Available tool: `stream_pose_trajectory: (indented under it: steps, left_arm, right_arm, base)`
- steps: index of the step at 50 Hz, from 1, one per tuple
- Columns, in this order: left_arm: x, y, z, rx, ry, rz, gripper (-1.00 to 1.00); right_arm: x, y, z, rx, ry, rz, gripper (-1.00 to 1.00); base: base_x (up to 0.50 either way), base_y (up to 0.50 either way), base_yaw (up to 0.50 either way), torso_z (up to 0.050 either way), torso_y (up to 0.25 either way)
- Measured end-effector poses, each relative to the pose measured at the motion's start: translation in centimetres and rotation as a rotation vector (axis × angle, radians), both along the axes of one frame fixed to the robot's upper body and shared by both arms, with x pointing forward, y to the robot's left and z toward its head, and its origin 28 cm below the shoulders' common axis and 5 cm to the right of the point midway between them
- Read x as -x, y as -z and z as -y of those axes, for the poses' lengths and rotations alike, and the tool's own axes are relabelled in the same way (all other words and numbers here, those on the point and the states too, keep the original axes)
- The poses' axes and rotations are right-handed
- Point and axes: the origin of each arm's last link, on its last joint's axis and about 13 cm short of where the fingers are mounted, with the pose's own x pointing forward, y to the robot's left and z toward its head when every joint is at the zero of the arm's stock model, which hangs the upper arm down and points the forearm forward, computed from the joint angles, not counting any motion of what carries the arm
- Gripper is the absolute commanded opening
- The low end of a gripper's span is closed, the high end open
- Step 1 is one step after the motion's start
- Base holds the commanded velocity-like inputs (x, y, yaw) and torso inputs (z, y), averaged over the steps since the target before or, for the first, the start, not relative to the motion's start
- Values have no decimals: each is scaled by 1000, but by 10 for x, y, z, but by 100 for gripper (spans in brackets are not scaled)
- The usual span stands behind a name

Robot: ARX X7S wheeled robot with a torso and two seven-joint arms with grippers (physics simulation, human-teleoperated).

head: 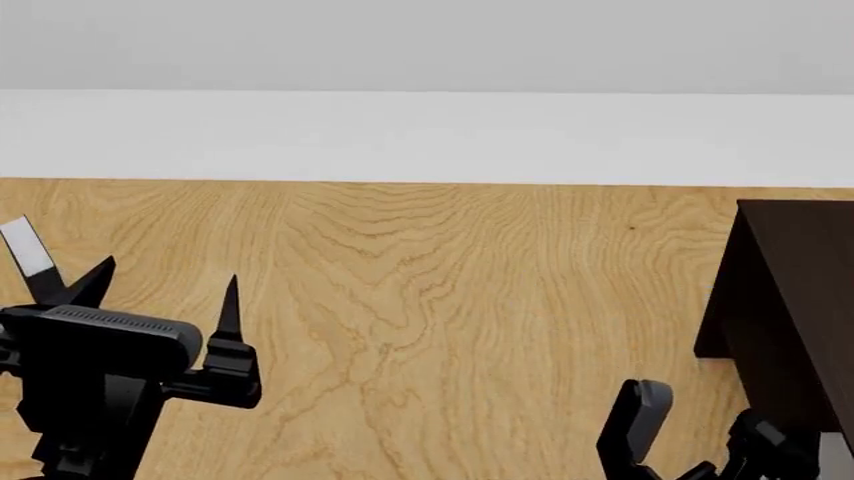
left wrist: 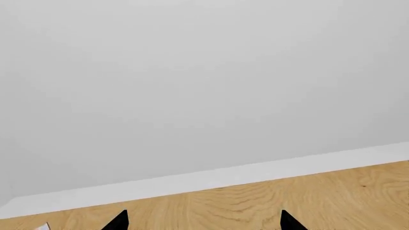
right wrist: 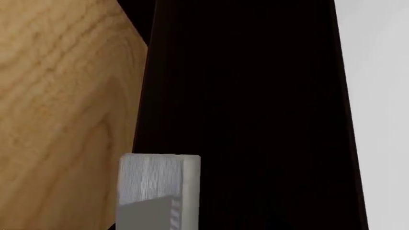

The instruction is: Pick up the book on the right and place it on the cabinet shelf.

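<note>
We seem to be at grasping: the book [right wrist: 158, 191], not yet held in the open right gripper [head: 694, 440], is beside the cabinet [head: 794, 320], needing to be gripped; left gripper [head: 167, 290] spread, empty.

A bare simulated indoor room is shown — domestic or office use cannot be told. A light wood-grain floor [head: 427, 330] is bounded by a white skirting board [head: 427, 138] beneath a plain pale wall [left wrist: 204, 81]. One furnishing is seen — a very dark wooden cabinet [head: 801, 310].
</note>
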Motion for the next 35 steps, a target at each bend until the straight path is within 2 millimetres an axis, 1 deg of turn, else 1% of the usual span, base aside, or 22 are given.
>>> stream_pose_trajectory:
  steps: [16,35]
  left_arm:
    - [0,0,0,1,3,0,100]
    - [1,-1,1,0,8,0,100]
  right_arm:
    - [1,2,-1,21,-25,1,100]
    - [-6,0,-12,-15,-77,62,100]
  base:
    - [0,0,0,0,1]
    - [0,0,0,0,1]
